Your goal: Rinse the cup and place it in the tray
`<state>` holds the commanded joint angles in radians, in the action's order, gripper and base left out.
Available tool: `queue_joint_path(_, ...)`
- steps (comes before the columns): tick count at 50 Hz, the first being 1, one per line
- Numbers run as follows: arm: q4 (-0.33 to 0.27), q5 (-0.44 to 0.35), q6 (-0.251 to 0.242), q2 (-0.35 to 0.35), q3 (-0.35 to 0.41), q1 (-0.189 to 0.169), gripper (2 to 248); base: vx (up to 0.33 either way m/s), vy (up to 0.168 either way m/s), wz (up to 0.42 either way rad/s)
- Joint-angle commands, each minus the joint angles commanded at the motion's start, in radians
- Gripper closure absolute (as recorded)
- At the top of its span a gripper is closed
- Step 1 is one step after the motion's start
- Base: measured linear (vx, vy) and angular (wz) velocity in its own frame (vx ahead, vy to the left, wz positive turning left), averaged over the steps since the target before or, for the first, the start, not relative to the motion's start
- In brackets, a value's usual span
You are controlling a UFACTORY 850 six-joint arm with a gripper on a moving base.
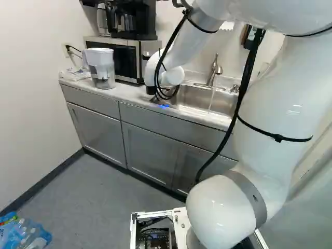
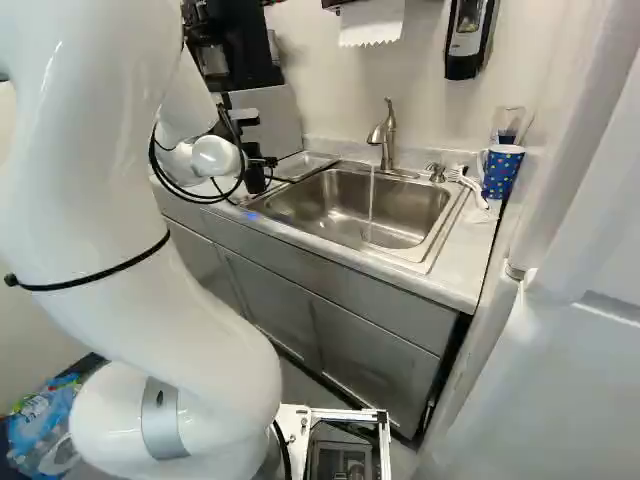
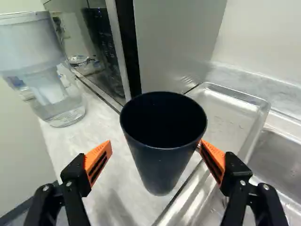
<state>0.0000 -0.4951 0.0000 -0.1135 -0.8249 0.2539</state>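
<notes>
"Black cup (image 3: 162,165), where are you hiding?"

"It is not hiding! It stands up on the counter (image 3: 75,141), in the gap between the 2 fingers of the end effector (image 3: 155,142). Its long way goes up and down, with the open top up."

"Is the end effector pinching it?"

"No. The 2 fingers are spread wide. The orange pad (image 3: 96,157) on the jug (image 3: 28,44) side is apart from the cup. The other pad (image 3: 214,154), on the sink (image 2: 325,210) side, is right by the cup wall. I can't tell if it touches."

"So the cup is not in the middle?"

"Right, it is nearer the sink-side finger. I think the jug-side finger has more way to go when they squeeze, and it could push the cup over."

"Which way is the tray (image 3: 225,110)?"

"Just beside the cup, on the sink side. But I think rinsing comes first. Water (image 2: 371,195) is running from the tap (image 2: 388,130), so after 1 good pinch, the cup should go up and over there."
</notes>
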Motion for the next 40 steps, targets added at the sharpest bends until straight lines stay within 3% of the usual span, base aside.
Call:
queue_joint_path(20,0.0,-0.064,0.0,-0.006,0.001,0.0,3,0.0,0.0,0.0)
queue_joint_path(40,0.0,-0.065,0.0,-0.006,0.001,0.0,6,0.0,0.0,0.0)
